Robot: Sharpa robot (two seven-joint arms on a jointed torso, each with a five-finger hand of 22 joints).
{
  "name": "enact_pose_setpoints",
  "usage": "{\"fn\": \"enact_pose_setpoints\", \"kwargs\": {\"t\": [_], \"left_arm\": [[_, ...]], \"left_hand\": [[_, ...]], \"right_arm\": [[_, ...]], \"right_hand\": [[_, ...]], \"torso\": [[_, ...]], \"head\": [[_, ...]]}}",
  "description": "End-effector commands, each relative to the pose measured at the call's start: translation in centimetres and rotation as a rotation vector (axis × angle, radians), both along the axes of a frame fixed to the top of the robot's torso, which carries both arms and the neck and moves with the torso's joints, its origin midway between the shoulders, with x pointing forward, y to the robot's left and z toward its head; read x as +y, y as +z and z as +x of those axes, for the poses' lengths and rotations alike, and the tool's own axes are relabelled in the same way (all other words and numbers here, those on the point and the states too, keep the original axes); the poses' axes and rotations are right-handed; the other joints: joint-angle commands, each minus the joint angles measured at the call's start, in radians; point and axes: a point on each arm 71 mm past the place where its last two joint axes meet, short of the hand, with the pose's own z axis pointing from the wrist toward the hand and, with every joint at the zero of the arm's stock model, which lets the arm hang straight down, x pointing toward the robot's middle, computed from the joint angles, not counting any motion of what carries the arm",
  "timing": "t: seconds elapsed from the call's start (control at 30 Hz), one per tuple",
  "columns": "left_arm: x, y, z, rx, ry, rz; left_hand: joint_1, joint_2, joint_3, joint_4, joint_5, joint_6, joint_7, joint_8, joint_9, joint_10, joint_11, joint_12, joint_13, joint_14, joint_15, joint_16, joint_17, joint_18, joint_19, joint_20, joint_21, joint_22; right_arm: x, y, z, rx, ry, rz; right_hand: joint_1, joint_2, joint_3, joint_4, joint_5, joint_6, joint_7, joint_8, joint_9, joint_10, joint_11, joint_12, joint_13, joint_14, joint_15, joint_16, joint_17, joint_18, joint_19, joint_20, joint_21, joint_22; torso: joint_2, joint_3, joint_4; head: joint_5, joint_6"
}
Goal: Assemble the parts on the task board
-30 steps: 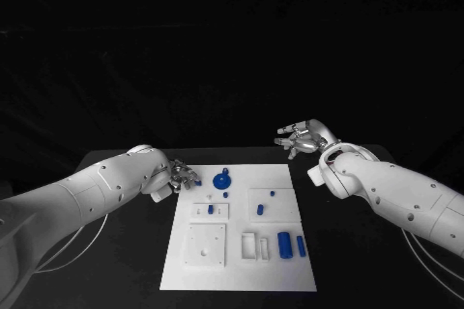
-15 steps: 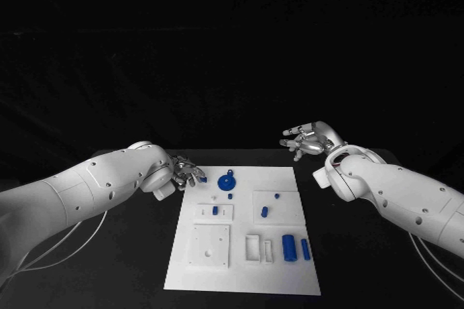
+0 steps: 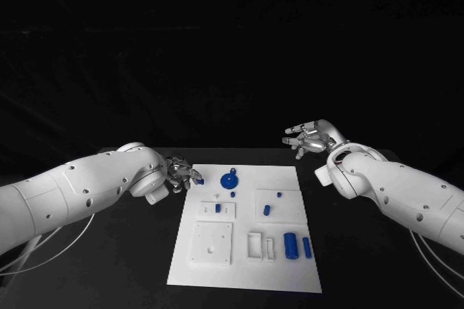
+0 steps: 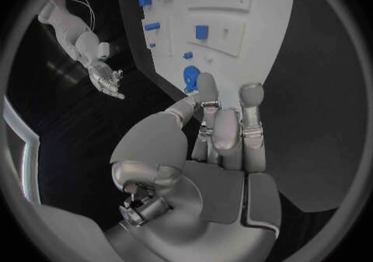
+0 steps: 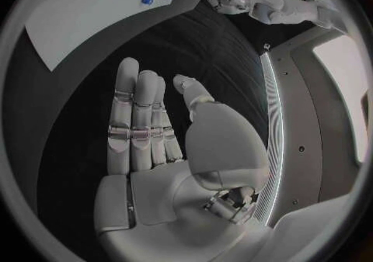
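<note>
The white rectangular task board (image 3: pixel 247 228) lies on the black desk (image 3: pixel 126 255) in the lower centre of the head frame. On its upper portion sits a round blue disc-shaped part (image 3: pixel 229 181); small blue pegs (image 3: pixel 264 209) stand at mid-board, and two blue cylinders (image 3: pixel 290 244) lie in the lower right area beside white slotted blocks (image 3: pixel 253 245).

The left hand (image 3: pixel 180 173) sits at the board's upper left corner, left of centre in the frame. Its fingers are curled in, and a small blue part (image 3: pixel 198 181) shows at the fingertips; from the head view it appears pinched there. In the left wrist view the fingers (image 4: pixel 225 128) reach toward the board edge near the blue disc.

The right hand (image 3: pixel 308 140) is raised off the board's upper right corner, right of centre, fingers spread and holding nothing; the right wrist view confirms an empty palm (image 5: pixel 167 150)
</note>
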Motion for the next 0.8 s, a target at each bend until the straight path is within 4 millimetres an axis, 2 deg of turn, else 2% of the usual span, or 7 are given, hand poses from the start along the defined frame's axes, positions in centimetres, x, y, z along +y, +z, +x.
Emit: {"fn": "enact_pose_setpoints", "kwargs": {"t": [0.03, 0.17, 0.23, 0.37, 0.5, 0.8], "left_arm": [[-0.2, 0.2, -0.6, -0.038, -0.002, 0.044], [-0.3, -0.1, -1.6, -0.055, -0.021, 0.074], [-0.4, -0.4, -2.1, -0.055, -0.029, 0.083], [-0.7, -1.4, -3.1, -0.044, -0.048, 0.093], [-1.1, -2.2, -4.0, -0.028, -0.068, 0.097], [-1.7, -3.5, -4.7, -0.030, -0.095, 0.113]], "left_hand": [[0.008, 0.000, 0.059, -0.054, 0.003, 0.063, -0.055, 0.002, 0.000, 0.046, -0.007, 0.005, -0.001, 0.006, -0.002, 0.007, 0.000, 0.017, 0.005, 0.004, 0.007, 0.030], [0.008, -0.003, 0.060, -0.053, 0.006, 0.066, -0.056, 0.001, 0.001, 0.047, -0.008, 0.008, -0.004, 0.007, -0.002, 0.008, 0.000, 0.019, 0.007, 0.006, 0.011, 0.031], [0.007, -0.004, 0.060, -0.052, 0.008, 0.067, -0.056, 0.001, 0.001, 0.047, -0.008, 0.010, -0.004, 0.006, -0.001, 0.008, -0.002, 0.019, 0.008, 0.006, 0.012, 0.031], [0.006, -0.006, 0.062, -0.051, 0.010, 0.069, -0.056, -0.001, 0.000, 0.047, -0.008, 0.013, -0.008, 0.007, -0.001, 0.009, -0.004, 0.021, 0.009, 0.008, 0.015, 0.031], [0.006, -0.006, 0.062, -0.051, 0.010, 0.069, -0.056, -0.001, 0.000, 0.047, -0.008, 0.013, -0.008, 0.007, -0.001, 0.009, -0.004, 0.021, 0.009, 0.008, 0.015, 0.031], [0.007, -0.008, 0.064, -0.051, 0.011, 0.072, -0.057, -0.002, -0.002, 0.047, -0.008, 0.016, -0.011, 0.007, 0.000, 0.010, -0.006, 0.023, 0.009, 0.010, 0.017, 0.031]], "right_arm": [[-0.1, -0.1, 0.0, 0.009, 0.013, 0.001], [-0.2, -0.2, -0.1, 0.010, 0.011, 0.000], [-0.2, -0.2, -0.1, 0.010, 0.011, 0.000], [-0.3, -0.3, -0.1, 0.011, 0.010, -0.001], [-0.3, -0.4, -0.2, 0.011, 0.012, 0.000], [-0.4, -0.5, -0.3, 0.014, 0.006, -0.001]], "right_hand": [[0.008, -0.001, 0.001, 0.008, 0.002, -0.007, 0.001, -0.002, -0.001, -0.005, 0.002, 0.002, 0.001, -0.002, 0.002, -0.002, 0.000, -0.004, 0.035, 0.005, 0.006, 0.000], [0.008, -0.001, 0.001, 0.008, 0.002, -0.007, 0.001, -0.002, -0.001, -0.005, 0.002, 0.002, 0.001, -0.002, 0.002, -0.002, 0.000, -0.004, 0.035, 0.005, 0.006, 0.000], [0.008, -0.001, 0.001, 0.008, 0.002, -0.007, 0.001, -0.002, -0.001, -0.005, 0.002, 0.002, 0.001, -0.002, 0.002, -0.002, 0.000, -0.004, 0.035, 0.005, 0.006, 0.000], [0.008, -0.001, 0.002, 0.008, 0.004, -0.010, 0.001, -0.002, -0.001, -0.006, 0.002, 0.001, 0.000, -0.002, 0.003, -0.002, 0.000, -0.004, 0.035, 0.006, 0.006, -0.001], [0.009, -0.002, 0.003, 0.008, 0.004, -0.008, 0.001, -0.001, -0.001, -0.006, 0.002, 0.001, 0.000, -0.002, 0.003, -0.002, 0.000, -0.004, 0.035, 0.006, 0.006, -0.002], [0.007, -0.003, 0.004, 0.008, 0.005, -0.009, 0.001, -0.002, -0.001, -0.005, 0.002, 0.001, 0.000, -0.002, 0.003, -0.003, 0.000, -0.004, 0.035, 0.006, 0.007, -0.003]], "torso": [[-0.002, -0.0010, 0.0044], [-0.002, -0.0017, 0.0046], [-0.003, -0.0007, 0.0038], [-0.004, -0.0003, 0.0061], [-0.005, -0.0020, 0.0099], [-0.004, 0.0000, 0.0072]], "head": [[0.000, -0.004], [0.002, -0.007], [0.005, -0.007], [0.006, -0.007], [-0.005, -0.009], [-0.004, -0.010]]}}
